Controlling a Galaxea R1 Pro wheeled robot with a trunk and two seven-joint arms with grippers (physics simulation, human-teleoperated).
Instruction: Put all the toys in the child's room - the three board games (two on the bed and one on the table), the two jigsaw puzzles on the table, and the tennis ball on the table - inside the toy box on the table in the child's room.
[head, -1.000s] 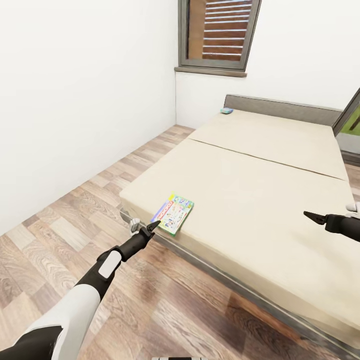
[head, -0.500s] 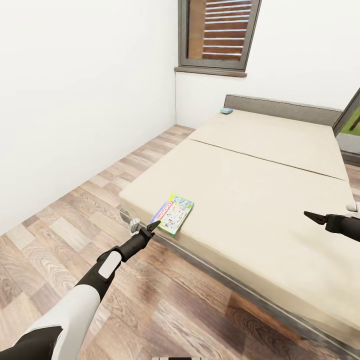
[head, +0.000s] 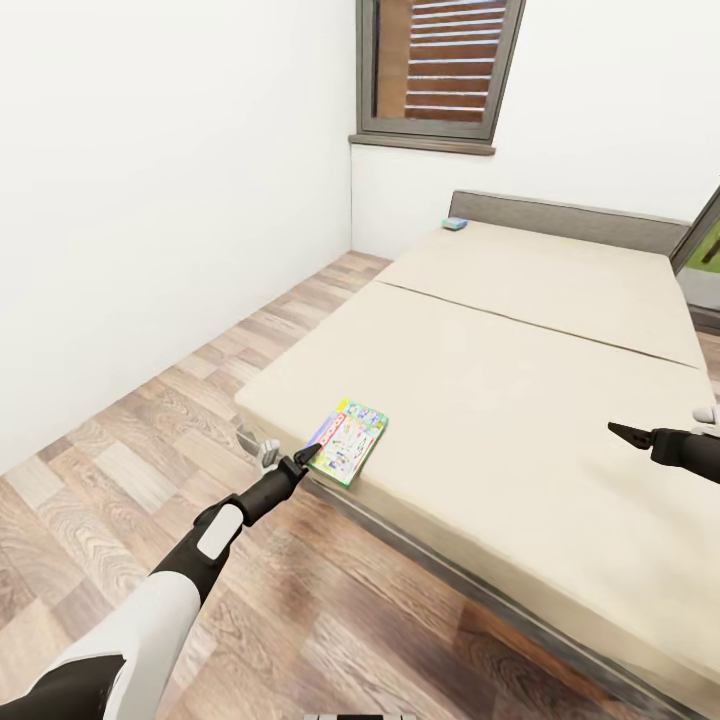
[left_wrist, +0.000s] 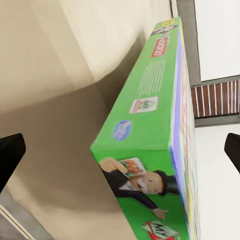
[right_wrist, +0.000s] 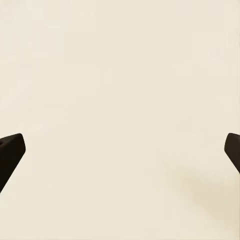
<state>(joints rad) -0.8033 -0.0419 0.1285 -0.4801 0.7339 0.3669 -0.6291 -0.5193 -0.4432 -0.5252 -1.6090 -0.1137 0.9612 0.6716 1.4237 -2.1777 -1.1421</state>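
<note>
Your left gripper (head: 305, 453) stands wide open and holds nothing, its tips just at the near edge of the thin flat board game box with a green side and a busy printed cover (head: 346, 434). In the left wrist view the box (left_wrist: 150, 150) sits between the two black fingers (left_wrist: 10, 155). Bring them level, one above and one below the overhanging edge, then close slowly so that it does not slide. The box lies at lower centre of the frame, on the near corner of the long beige bed (head: 520, 400). Your right gripper (head: 622, 433) hangs open and empty above the mattress.
</note>
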